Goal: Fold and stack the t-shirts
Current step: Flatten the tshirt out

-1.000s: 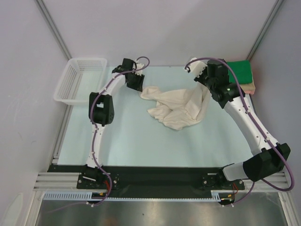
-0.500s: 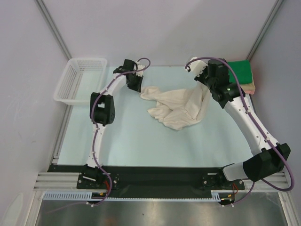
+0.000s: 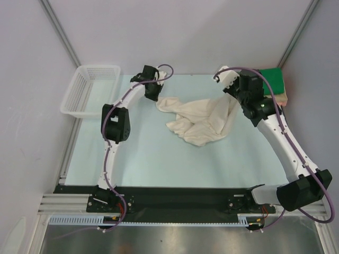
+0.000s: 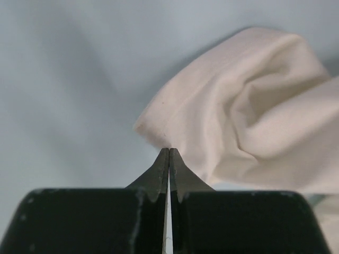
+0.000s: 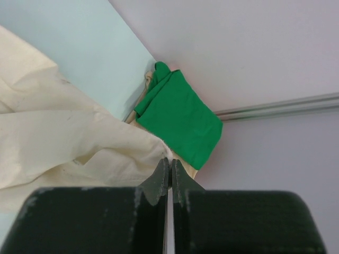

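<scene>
Pinching, left tool: jaws pressed together on a corner of the cream-white t-shirt, at the cloth's far-left end.
Clamping, right tool: jaws closed on the same shirt's far-right edge.
Lie of the cream-white t-shirt: crumpled, strung between both tools, its middle bunched on the tabletop near the centre.
Stack, green t-shirt: folded, in the far-right corner, lying on the peach-tan t-shirt, just beside the right tool.
Far-left basket: white lattice, well apart from the shirts.
</scene>
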### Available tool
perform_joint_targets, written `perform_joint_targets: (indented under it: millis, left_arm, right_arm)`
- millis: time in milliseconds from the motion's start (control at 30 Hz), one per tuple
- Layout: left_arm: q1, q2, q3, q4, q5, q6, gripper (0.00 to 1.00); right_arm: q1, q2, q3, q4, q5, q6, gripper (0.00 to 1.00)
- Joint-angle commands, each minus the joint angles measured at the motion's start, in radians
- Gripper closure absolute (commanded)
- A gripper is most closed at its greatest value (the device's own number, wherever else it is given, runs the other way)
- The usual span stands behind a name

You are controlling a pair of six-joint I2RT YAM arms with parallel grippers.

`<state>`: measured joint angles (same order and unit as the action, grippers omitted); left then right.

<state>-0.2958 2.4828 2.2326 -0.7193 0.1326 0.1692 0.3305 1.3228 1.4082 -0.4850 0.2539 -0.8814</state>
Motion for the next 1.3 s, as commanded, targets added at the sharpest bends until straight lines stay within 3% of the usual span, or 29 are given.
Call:
perform_joint_targets:
  millis: [0, 167, 367, 633, 733, 767, 867, 933, 1033, 1167, 1267]
  left_arm:
    - [-0.064, -0.231, -0.04, 0.035, -0.06, 0.01, 1.0]
    - [-0.109, -0.531, -0.131, 0.02, -0.088, 0.001, 1.0]
    - [-0.128, -0.91, -0.353, 0.011, -0.11, 0.018, 1.0]
    - [-0.128, -1.234, -0.487, 0.046, -0.113, 0.05, 1.0]
    - [-0.128, -1.217, -0.543, -0.015, -0.039, 0.05, 0.99]
    - [-0.128, -1.213, -0.601, -0.019, -0.018, 0.05, 0.94]
    - [-0.128, -1.152, -0.659, -0.006, 0.059, 0.029, 0.61]
    - [-0.128, -1.112, -0.653, -0.005, 0.088, -0.002, 0.54]
    - [-0.128, -1.03, -0.633, 0.026, 0.128, -0.034, 0.48]
    - [-0.128, -0.843, -0.495, 0.018, 0.252, -0.066, 0.47]
    - [-0.128, -0.64, -0.398, -0.002, 0.288, -0.079, 0.47]
  right_arm:
    - [-0.019, -0.059, 0.012, 0.08, 0.01, 0.025, 1.0]
    - [-0.056, -0.1, 0.038, 0.05, -0.011, 0.051, 1.0]
    - [-0.065, -0.236, 0.084, -0.064, -0.024, 0.143, 1.0]
    - [-0.111, -0.433, 0.143, -0.22, -0.086, 0.231, 1.0]
    - [-0.125, -0.468, 0.071, -0.227, -0.088, 0.252, 1.0]
    - [-0.125, -0.468, 0.043, -0.224, -0.097, 0.26, 1.0]
    - [-0.127, -0.442, 0.014, -0.204, -0.114, 0.265, 1.0]
    - [-0.127, -0.415, 0.029, -0.219, -0.126, 0.272, 1.0]
    - [-0.127, -0.373, 0.041, -0.215, -0.119, 0.285, 1.0]
    - [-0.127, -0.366, -0.021, -0.195, -0.102, 0.269, 1.0]
    - [-0.125, -0.366, -0.052, -0.195, -0.116, 0.283, 1.0]
